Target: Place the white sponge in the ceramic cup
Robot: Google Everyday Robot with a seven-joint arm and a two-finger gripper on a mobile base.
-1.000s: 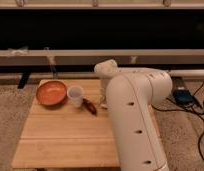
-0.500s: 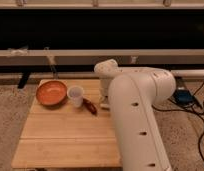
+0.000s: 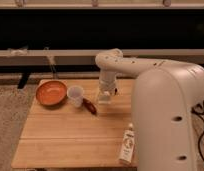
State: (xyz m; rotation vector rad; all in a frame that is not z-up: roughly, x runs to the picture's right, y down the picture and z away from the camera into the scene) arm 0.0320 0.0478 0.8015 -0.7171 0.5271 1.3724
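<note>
The robot's white arm (image 3: 162,95) fills the right of the frame, reaches left to a rounded joint at upper centre, then drops straight down. Its pincer (image 3: 106,91) is at the middle of the pale wooden plank surface (image 3: 70,135). The pincer is closed, with the white sponge (image 3: 103,98), a small pale block, at its tip. Whether the block is clamped or only touched cannot be told. The ceramic cup (image 3: 75,93), plain, white and round, stands just left of the sponge. The wide orange bowl (image 3: 51,93) sits further left. A small dark red object (image 3: 89,106) lies beside the cup. A white labelled bottle (image 3: 127,145) stands at lower right. Since a second ago the arm's bulky link has swung to the right, uncovering the bottle, and the wrist has moved up.
</note>
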